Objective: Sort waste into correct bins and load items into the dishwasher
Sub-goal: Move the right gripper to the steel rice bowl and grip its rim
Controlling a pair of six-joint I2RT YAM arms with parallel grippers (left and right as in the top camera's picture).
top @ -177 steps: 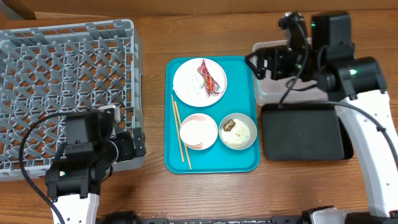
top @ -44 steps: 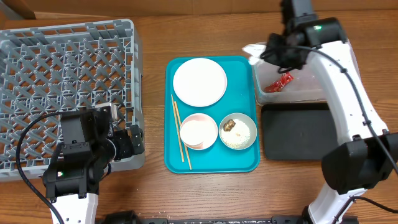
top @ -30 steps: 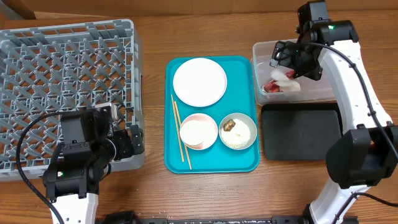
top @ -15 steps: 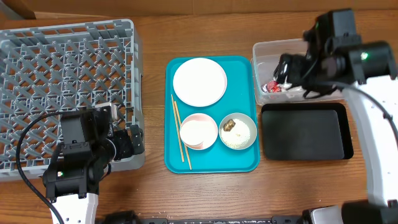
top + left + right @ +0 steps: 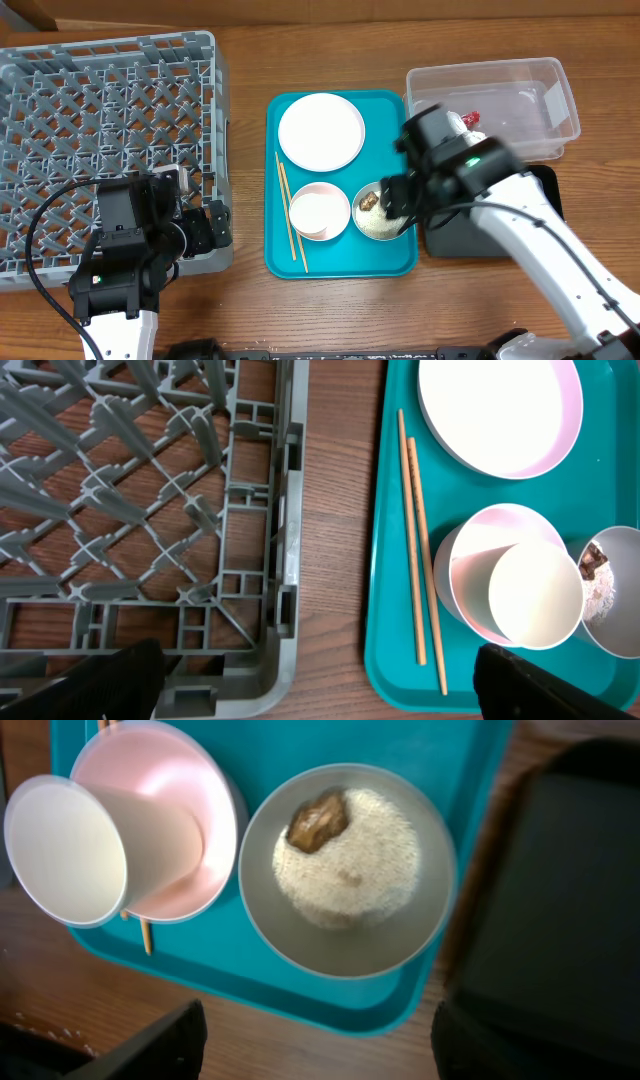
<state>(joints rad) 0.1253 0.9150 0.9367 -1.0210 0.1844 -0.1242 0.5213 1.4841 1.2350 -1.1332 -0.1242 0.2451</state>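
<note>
Your right gripper [image 5: 315, 1025] has its fingers [image 5: 150, 1045] spread wide apart with nothing between them. It hangs over the pale bowl [image 5: 400, 942], which holds the rice [image 5: 350, 880] and, at the heap's 11 o'clock edge, the brown lump [image 5: 318, 818]. The fingers do not touch the bowl's rim.

Just beside that bowl, at its 9 o'clock, sits the pink bowl [image 5: 205, 780] with the small white cup [image 5: 90, 850] lying tilted inside it.

Take the teal tray [image 5: 340, 262] as your dial in the overhead view. The white plate [image 5: 321, 132] lies bare at 12 o'clock, the pale bowl at 5, and the pink bowl at 7. The chopsticks [image 5: 291, 215] run along the 9 o'clock side, just beside the pink bowl.

The black tray [image 5: 560, 890] sits at the teal tray's 4 o'clock and is partly covered by your right arm. At 2 o'clock stands the clear tub [image 5: 545, 75], with the red-and-white wrapper [image 5: 470, 120] and tissue inside.

Your left gripper [image 5: 320, 685] is also spread apart and empty. It sits at the 5 o'clock corner of the grey rack [image 5: 150, 490], over the rack's right edge.
</note>
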